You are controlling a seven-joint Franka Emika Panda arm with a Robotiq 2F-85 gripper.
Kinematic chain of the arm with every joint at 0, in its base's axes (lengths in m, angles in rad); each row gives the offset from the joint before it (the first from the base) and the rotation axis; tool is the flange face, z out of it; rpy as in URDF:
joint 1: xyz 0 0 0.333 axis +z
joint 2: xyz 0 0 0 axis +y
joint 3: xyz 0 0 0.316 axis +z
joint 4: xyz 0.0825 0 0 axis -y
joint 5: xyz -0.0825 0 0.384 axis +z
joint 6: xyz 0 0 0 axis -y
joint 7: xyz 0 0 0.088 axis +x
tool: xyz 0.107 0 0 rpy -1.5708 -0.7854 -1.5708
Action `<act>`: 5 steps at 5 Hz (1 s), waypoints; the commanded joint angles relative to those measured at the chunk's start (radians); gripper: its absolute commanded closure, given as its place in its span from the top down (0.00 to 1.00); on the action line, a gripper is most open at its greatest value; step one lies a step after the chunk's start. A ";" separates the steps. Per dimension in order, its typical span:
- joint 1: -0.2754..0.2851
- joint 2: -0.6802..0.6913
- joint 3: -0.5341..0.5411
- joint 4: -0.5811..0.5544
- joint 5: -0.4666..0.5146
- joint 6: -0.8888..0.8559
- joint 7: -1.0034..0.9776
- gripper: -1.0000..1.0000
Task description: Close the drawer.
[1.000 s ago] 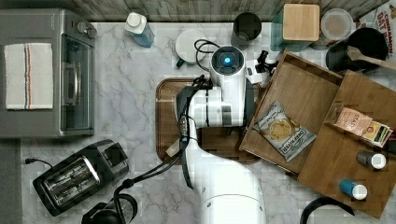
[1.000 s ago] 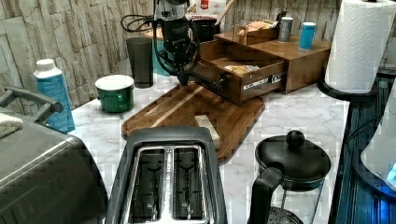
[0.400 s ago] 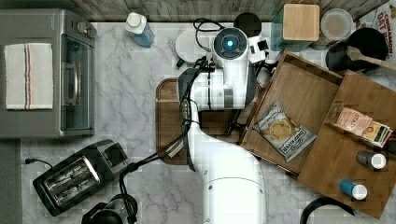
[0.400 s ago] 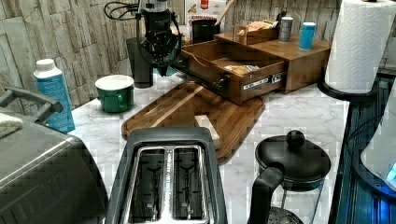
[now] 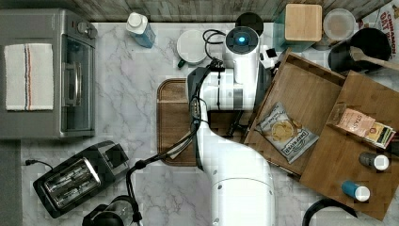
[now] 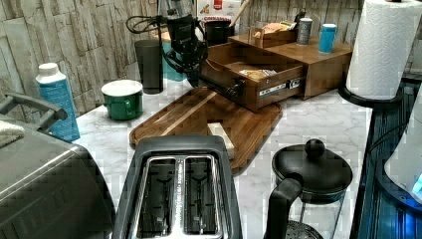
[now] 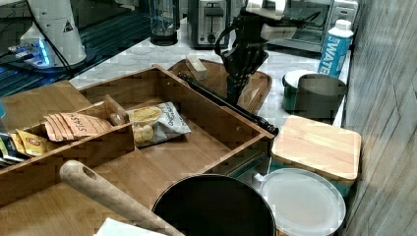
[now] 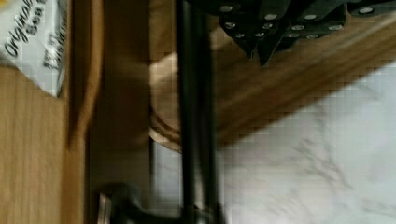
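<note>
Here the drawer stands open; the gripper hovers beside its front, fingers seemingly together, partly hidden.

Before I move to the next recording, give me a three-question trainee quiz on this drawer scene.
1. True or false: the drawer is fully shut.
2. What lies inside the drawer? A) chip bag B) spoon C) cup
3. In the right view, the gripper hangs over which thing: the wooden tray or the marble counter?

Key: 1 false, it stands pulled out. 2 A, the chip bag. 3 the wooden tray, just outside the drawer's black handle bar.
</note>
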 commanded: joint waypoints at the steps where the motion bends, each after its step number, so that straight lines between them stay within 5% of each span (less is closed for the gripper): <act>1: -0.109 -0.010 -0.016 0.093 0.093 -0.002 -0.085 0.00; 2: -0.152 -0.026 -0.039 0.106 0.067 -0.080 -0.167 0.00; 4: -0.283 -0.054 -0.111 0.018 0.062 0.074 -0.482 0.00; 5: -0.341 0.023 -0.150 0.199 0.027 -0.096 -0.636 0.00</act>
